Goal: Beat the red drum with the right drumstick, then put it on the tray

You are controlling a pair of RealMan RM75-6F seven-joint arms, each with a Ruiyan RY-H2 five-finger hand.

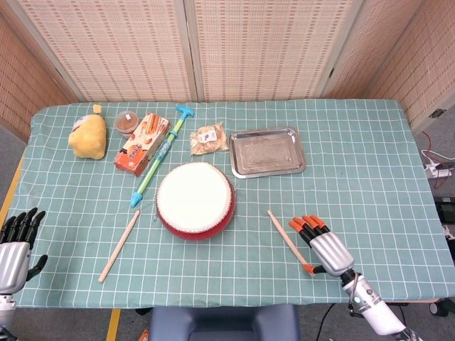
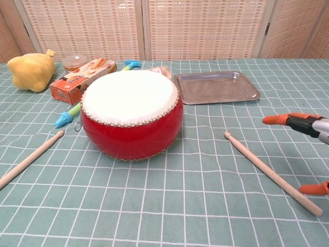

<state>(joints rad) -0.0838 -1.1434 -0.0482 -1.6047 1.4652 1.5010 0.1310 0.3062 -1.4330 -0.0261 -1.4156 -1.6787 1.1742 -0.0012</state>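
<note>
The red drum (image 1: 195, 199) sits in the middle of the green table (image 1: 370, 163). The right stick (image 1: 288, 241) lies flat on the cloth, to the right of the drum. The right hand (image 1: 321, 244) is just beside the stick's near end, fingers apart and holding nothing. The shiny tray (image 1: 267, 151) is behind the drum, a bit to the right. The left hand (image 1: 15, 241) hovers over the table's left edge, fingers loosely apart, well away from the other stick (image 1: 119, 245).
</note>
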